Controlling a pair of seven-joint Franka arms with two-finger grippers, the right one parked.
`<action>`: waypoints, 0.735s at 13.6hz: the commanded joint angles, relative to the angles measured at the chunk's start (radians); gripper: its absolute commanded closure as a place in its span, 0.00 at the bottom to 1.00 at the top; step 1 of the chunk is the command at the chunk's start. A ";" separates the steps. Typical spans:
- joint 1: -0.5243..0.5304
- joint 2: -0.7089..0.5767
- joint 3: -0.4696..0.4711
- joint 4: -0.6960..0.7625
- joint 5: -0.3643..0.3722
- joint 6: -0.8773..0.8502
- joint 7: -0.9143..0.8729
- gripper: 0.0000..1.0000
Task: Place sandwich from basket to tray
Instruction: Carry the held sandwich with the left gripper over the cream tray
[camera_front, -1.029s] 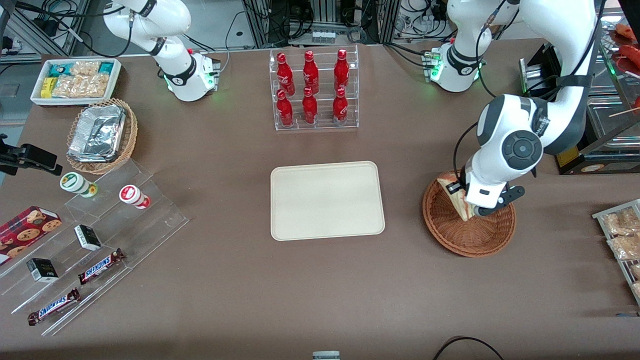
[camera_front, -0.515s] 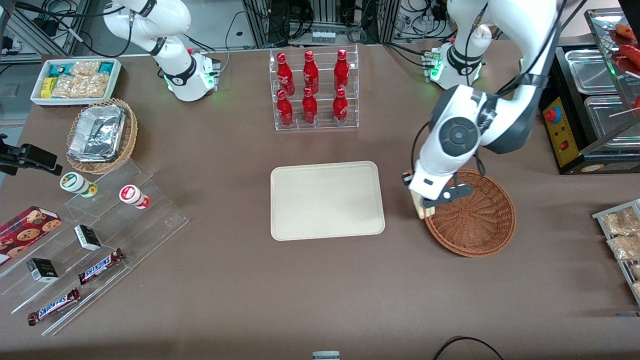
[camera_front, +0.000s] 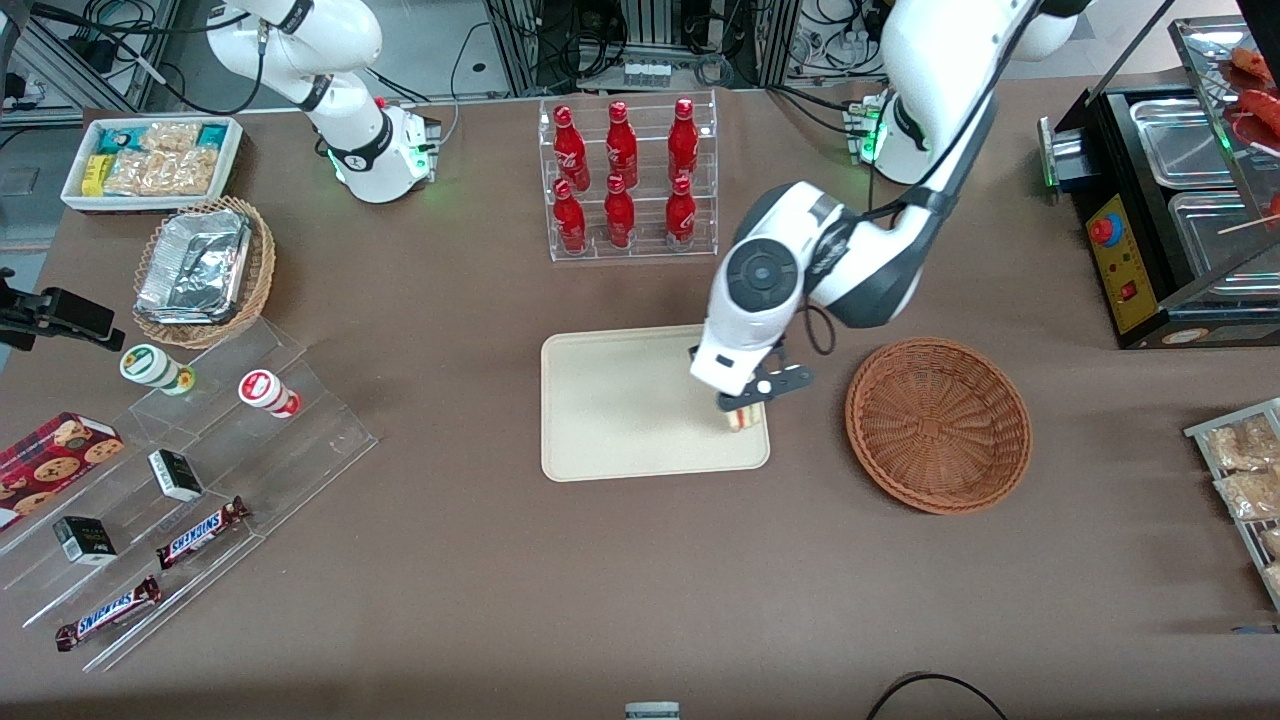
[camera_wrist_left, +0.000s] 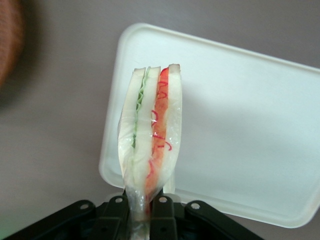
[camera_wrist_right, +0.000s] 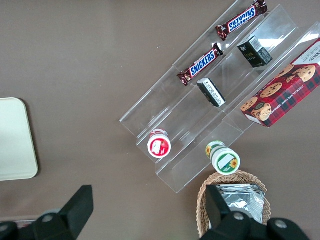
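A: Biggest first; tray (camera_front: 620, 400) sits mid-table, flat, cream, rounded corners; basket (camera_front: 938, 425) at its 3 o'clock in the front view, toward the working arm's end, apart from it, nothing visible inside.

B: Bottle rack (camera_front: 628, 180) at the tray's 12 o'clock, six red bottles; clear stepped stand (camera_front: 200, 470) toward the parked arm's end with Snickers bars (camera_front: 200, 532) and small dark boxes; foil container in a tan wicker basket (camera_front: 205, 270) at about 12 o'clock from the stand.

A: Gripper (camera_front: 745, 402) is over the tray's side nearest the basket; front view shows only a sliver of sandwich (camera_front: 738, 418) under the wrist, arm body covers the rest.

B: Left wrist view fills that in; sandwich (camera_wrist_left: 150, 135) is pinched at its narrow wrapped end between the two fingers (camera_wrist_left: 118, 212), pressed tight on the wrap; wedge stands out from the jaws, cut face to the camera, green layer one side, red the other, white bread outside and between.

A: Same view puts the sandwich over the tray (camera_wrist_left: 240, 125), near its edge; whether it touches the tray, can't tell; a blurred bit of basket (camera_wrist_left: 10, 45) shows too.

B: Right wrist view adds the stand from above; cookie box (camera_wrist_right: 282, 92), two round-lidded tubs (camera_wrist_right: 159, 145), one tray corner (camera_wrist_right: 17, 140); no sandwich there.
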 joint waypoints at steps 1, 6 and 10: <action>-0.071 0.138 0.011 0.165 0.000 -0.005 -0.054 1.00; -0.180 0.250 0.023 0.245 0.058 0.094 -0.133 1.00; -0.200 0.293 0.021 0.284 0.110 0.074 -0.179 1.00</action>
